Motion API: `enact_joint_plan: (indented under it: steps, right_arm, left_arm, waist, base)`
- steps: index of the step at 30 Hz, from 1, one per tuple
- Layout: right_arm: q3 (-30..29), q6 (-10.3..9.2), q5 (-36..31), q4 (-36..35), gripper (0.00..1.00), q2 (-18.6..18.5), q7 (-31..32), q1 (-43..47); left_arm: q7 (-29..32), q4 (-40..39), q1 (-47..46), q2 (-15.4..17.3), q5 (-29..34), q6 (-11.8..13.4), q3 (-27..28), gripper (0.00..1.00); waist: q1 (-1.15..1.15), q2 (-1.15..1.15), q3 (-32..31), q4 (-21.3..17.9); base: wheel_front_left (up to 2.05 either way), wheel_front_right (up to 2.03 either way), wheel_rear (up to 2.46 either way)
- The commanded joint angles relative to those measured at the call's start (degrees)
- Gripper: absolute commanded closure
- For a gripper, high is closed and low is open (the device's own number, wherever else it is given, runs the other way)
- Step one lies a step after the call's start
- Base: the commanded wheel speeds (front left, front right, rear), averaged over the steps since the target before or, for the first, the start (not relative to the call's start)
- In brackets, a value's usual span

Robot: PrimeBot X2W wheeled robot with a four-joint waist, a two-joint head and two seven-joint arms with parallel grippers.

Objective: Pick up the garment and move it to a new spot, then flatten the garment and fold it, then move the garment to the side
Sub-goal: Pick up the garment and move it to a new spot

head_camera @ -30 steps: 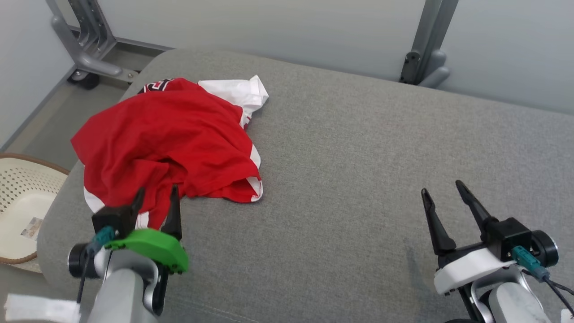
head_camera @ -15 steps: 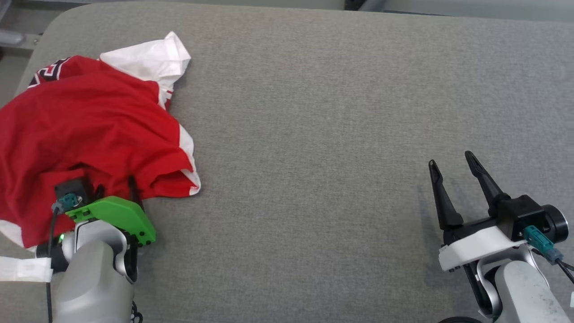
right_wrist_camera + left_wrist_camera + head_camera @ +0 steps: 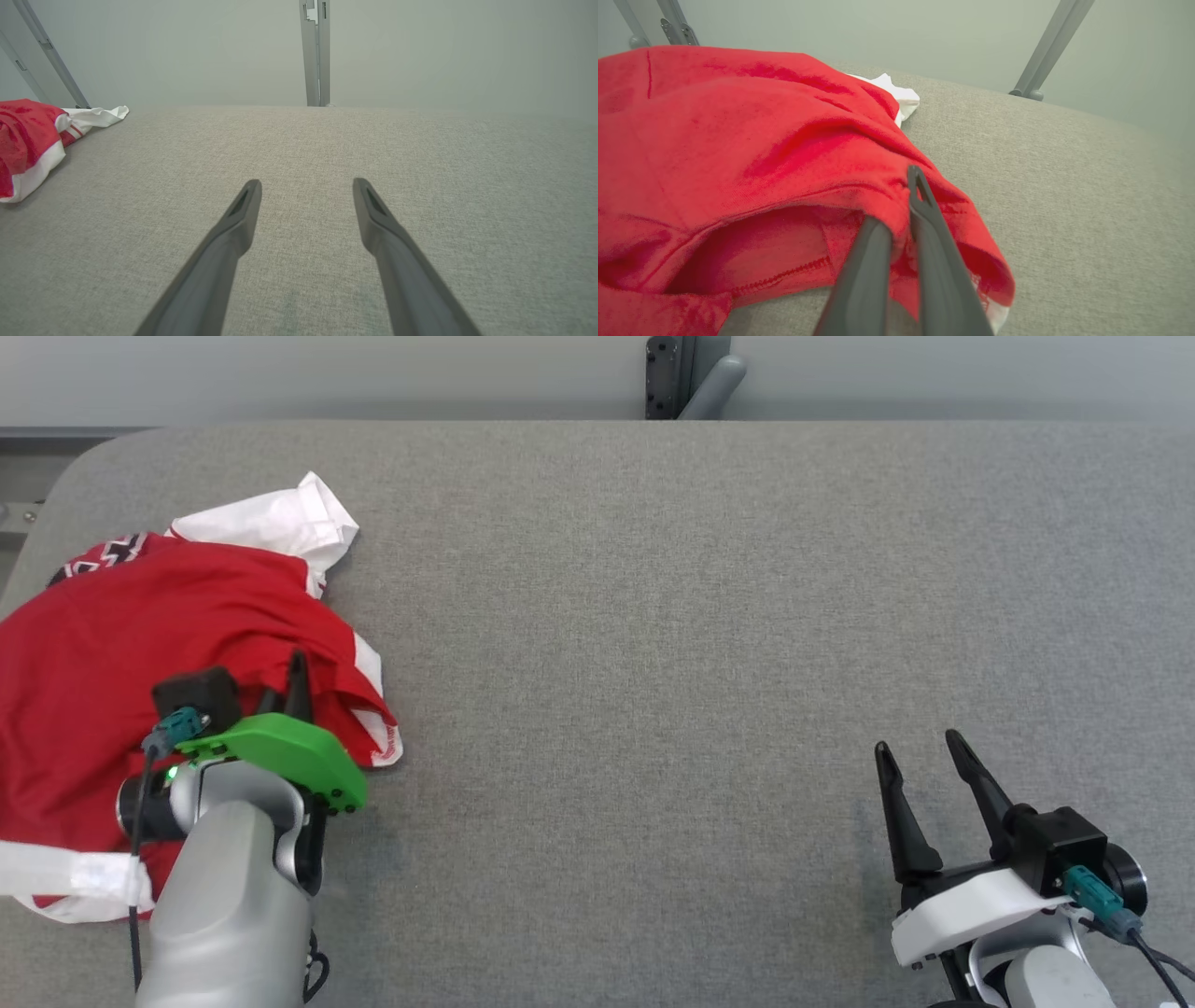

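Garment (image 3: 140, 635) sits bunched at the left end of the grey cushion (image 3: 653, 616), left gripper (image 3: 899, 210) pinched tight on a red hem fold, I'd guess to haul it somewhere roomier; right gripper (image 3: 918, 743) hangs spread wide, well apart

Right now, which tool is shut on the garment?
The left tool, on the green mount: its fingers pinch an edge of the red garment. The right tool stands open over the grey padding, clear of cloth.
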Motion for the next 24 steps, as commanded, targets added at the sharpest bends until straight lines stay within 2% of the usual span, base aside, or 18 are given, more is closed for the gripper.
enact_joint_plan:
  steps: [1,6,10,12,13,18,24]
  right_arm:
    - [0.0,-0.08,0.6,0.4,0.0,0.5,-0.2,1.1]
    - [0.6,-0.08,1.4,0.7,0.0,1.7,-0.2,1.6]
    - [0.9,-0.08,1.8,0.8,0.0,2.1,-0.2,1.5]
    - [0.7,-0.08,2.2,0.8,0.0,2.2,-0.2,1.0]
    - [0.7,-0.08,2.2,0.8,0.0,2.2,-0.2,1.0]
    - [0.3,-0.07,3.6,0.7,0.0,2.4,-0.2,-0.8]
    - [0.6,-0.07,6.9,1.0,0.0,2.5,-0.2,-2.6]
  left_arm:
    - [0.6,-3.4,0.4,-1.1,0.1,-0.8,-1.8,1.0]
    - [5.4,-15.9,1.7,-2.3,-1.7,-1.7,-7.4,1.0]
    - [10.9,-28.9,4.1,-2.6,-6.1,-1.7,-12.5,1.0]
    - [13.6,-34.8,5.2,-2.6,-8.4,-0.4,-15.9,1.0]
    - [13.6,-34.8,5.2,-2.6,-8.4,-0.4,-15.9,1.0]
    - [17.3,-43.2,4.7,-2.5,-13.6,4.1,-24.3,1.0]
    - [17.8,-42.9,-2.0,-2.5,-16.4,8.5,-32.8,1.0]
  waist:
    - [0.0,0.0,-3.2,0.9]
    - [0.0,0.0,-4.7,-0.6]
    - [0.0,0.0,-5.1,-3.4]
    - [0.0,0.0,-4.8,-5.3]
    - [0.0,0.0,-4.8,-5.3]
    - [0.0,0.0,-3.2,-11.3]
    - [0.0,0.0,-0.7,-19.9]
  base:
    - [0.0,0.0,0.0]
    - [0.0,0.0,0.0]
    - [0.0,0.0,0.0]
    - [0.0,0.0,0.0]
    - [0.0,0.0,0.0]
    - [0.0,0.0,0.0]
    - [0.0,0.0,0.0]
